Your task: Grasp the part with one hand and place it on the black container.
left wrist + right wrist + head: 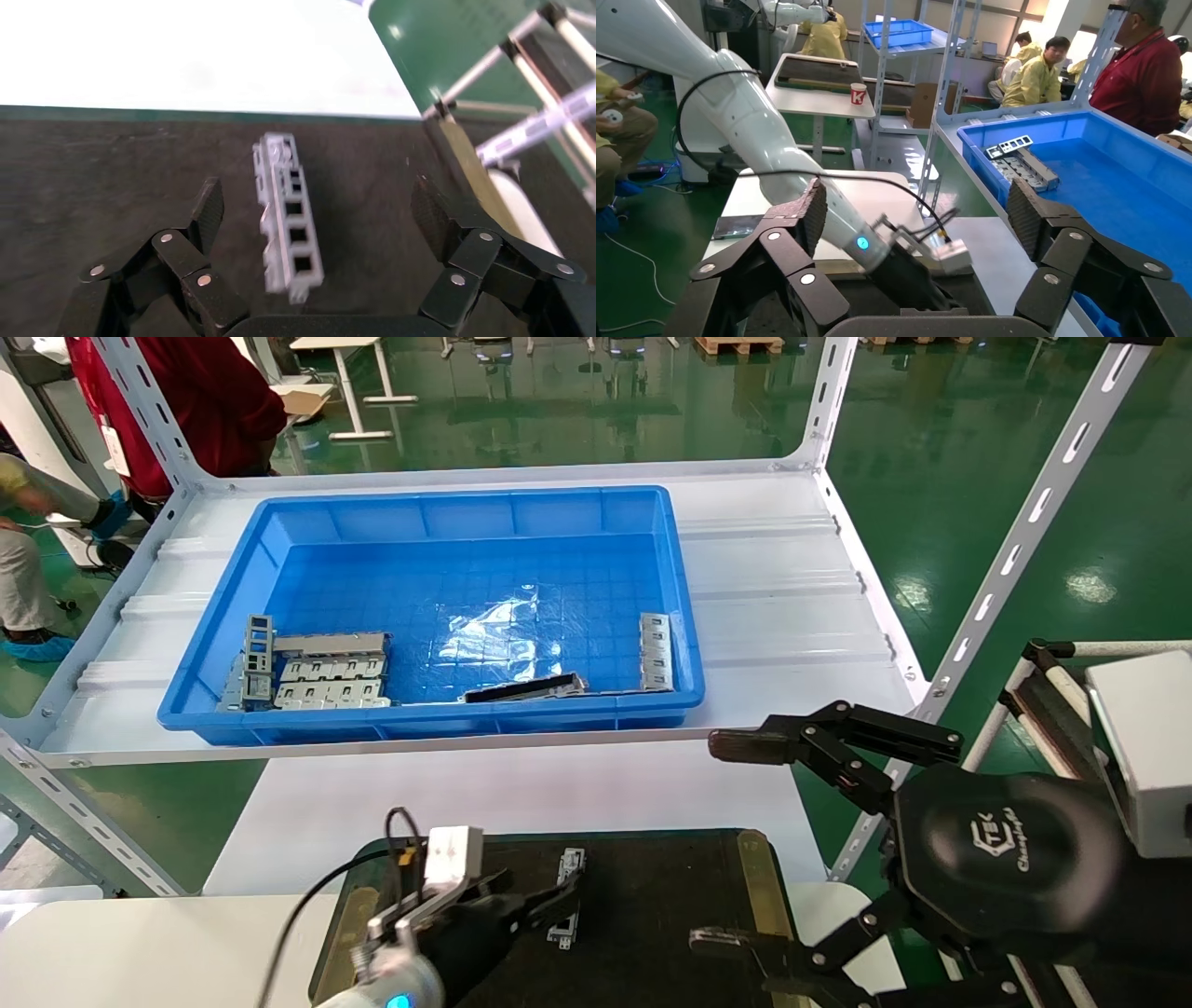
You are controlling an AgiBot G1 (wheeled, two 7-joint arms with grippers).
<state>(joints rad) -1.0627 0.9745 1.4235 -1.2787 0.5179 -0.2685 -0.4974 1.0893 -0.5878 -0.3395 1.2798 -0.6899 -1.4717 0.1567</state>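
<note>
The part (567,894) is a short silvery bar with rectangular cut-outs, lying on the black container (652,905), a flat black tray with brass strips along its sides. My left gripper (538,907) hovers low over the tray, open. In the left wrist view the part (288,217) sits between the spread fingers (208,210), touching neither, with the tray (105,175) beneath. My right gripper (726,845) is open and empty at the tray's right edge; in its own view the gripper (916,207) looks across at the left arm (758,133).
A blue plastic bin (428,721) stands on the white shelf behind the tray. It holds stacked grey brackets (317,674), a flat dark strip (526,688) and another silvery bar (655,652). Slotted shelf posts (1015,547) rise at the right. People stand at the back left.
</note>
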